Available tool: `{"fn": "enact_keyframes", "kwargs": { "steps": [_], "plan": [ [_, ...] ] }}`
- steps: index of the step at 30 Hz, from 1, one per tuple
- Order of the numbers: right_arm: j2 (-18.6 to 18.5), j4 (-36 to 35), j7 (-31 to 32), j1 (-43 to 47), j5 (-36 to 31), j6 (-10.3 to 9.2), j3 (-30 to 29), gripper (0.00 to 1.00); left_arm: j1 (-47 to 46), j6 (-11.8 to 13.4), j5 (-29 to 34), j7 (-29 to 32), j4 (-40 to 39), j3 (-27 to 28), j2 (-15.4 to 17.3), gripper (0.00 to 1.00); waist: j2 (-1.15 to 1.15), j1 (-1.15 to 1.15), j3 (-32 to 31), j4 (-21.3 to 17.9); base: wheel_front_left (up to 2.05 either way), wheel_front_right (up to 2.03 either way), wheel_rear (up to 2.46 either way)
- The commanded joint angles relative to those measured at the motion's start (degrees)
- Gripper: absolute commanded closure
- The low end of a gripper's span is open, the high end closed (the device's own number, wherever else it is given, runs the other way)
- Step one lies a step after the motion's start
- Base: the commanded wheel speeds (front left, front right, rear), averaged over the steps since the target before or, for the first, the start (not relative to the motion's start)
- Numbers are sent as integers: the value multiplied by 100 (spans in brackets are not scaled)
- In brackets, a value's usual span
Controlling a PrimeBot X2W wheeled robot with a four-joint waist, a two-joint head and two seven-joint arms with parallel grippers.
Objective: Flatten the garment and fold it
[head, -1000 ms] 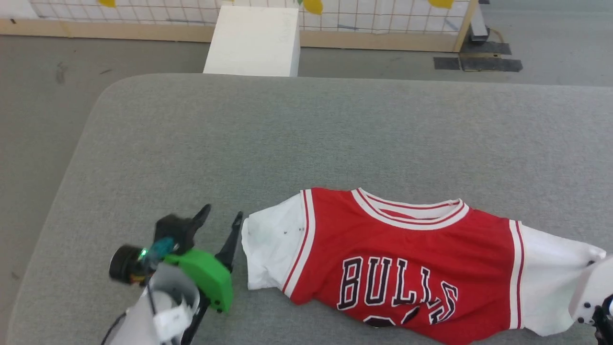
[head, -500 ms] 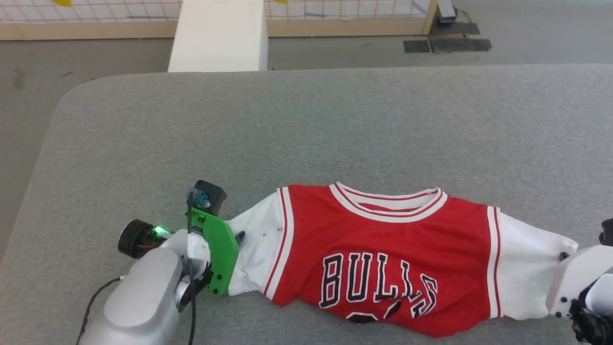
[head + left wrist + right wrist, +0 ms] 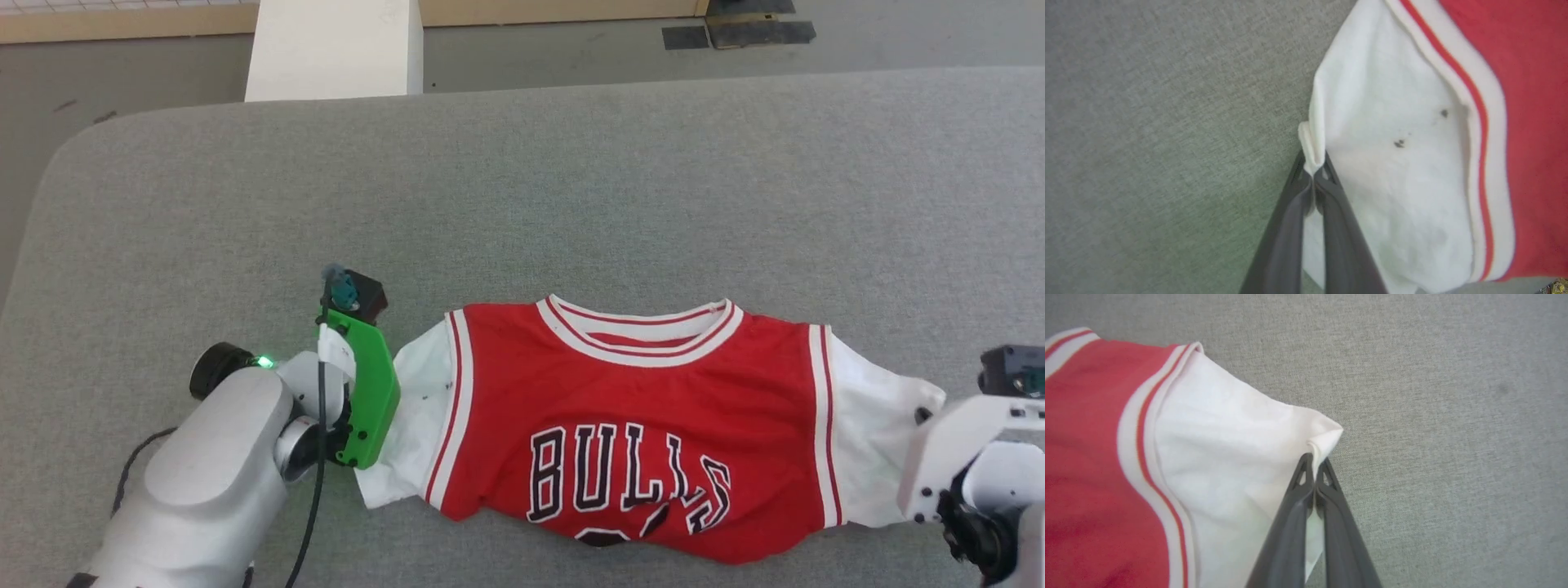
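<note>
the garment [image 3: 629,425] is laid chest-up on the grey padded table [image 3: 571,180], towards its near edge, with the collar turned to the far side; the edge of one white sleeve is pinched by the left gripper [image 3: 1313,173], whose fingers are closed on it; the tip of the other sleeve is clamped likewise by the right gripper [image 3: 1314,467]; the lower body is folded under, its hem out of sight.

The left gripper [image 3: 1312,173] has dark fingers [image 3: 1286,237], green bracket [image 3: 371,400], silver forearm [image 3: 208,469].
</note>
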Motion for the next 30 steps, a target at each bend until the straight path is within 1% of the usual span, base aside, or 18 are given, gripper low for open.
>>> {"fn": "enact_keyframes", "kwargs": {
  "steps": [1, 3, 5, 9, 13, 14, 18, 21, 23, 27, 30],
  "plan": [
    [-5, -93, 45, -176, -4, -9, 82, 100, 145, -14, -102, 95, 12, -169, 150, 100, 0, 0, 29, 3, 0, 0, 0],
    [-15, -244, 111, -325, -96, -9, 242, 100, -38, -14, -176, -71, -295, -226, 378, 100, 0, 0, 72, 2, 0, 0, 0],
    [-126, -357, 188, -526, -142, -9, 428, 100, -277, -14, -81, -251, -549, -335, 669, 100, 0, 0, 122, -4, 0, 0, 0],
    [-556, -496, 303, -1167, -169, -9, 874, 100, -843, -14, 79, -758, -930, -378, 1139, 100, 0, 0, 265, -12, 0, 0, 0],
    [-1030, -474, 370, -2077, -151, -9, 1367, 100, -1495, -5, 312, -1319, -1014, -155, 1391, 100, 0, 0, 486, -1, 0, 0, 0],
    [-1102, -455, 384, -2301, -152, -9, 1473, 100, -1649, 8, 395, -1460, -1001, -96, 1430, 100, 0, 0, 549, -2, 0, 0, 0],
    [-1347, -180, 376, -3472, -102, -9, 1868, 100, -2331, 226, 616, -2074, -890, 270, 1471, 100, 0, 0, 893, -11, 0, 0, 0],
    [-1410, 187, 194, -4470, -8, -9, 2031, 100, -2892, 427, 759, -2520, -787, 559, 1484, 100, 0, 0, 1222, -22, 0, 0, 0],
    [-1434, 463, 16, -5119, -33, -9, 2090, 100, -3268, 607, 834, -2884, -730, 791, 1480, 100, 0, 0, 1441, -39, 0, 0, 0],
    [-1216, 876, -426, -6199, -248, -9, 1747, 100, -3913, 1080, 924, -3580, -574, 1240, 1369, 100, 0, 0, 1733, -21, 0, 0, 0],
    [-1061, 1061, -852, -6860, -468, -9, 1529, 100, -4353, 1352, 971, -4063, -439, 1509, 1286, 100, 0, 0, 1888, -17, 0, 0, 0]
  ]
}}
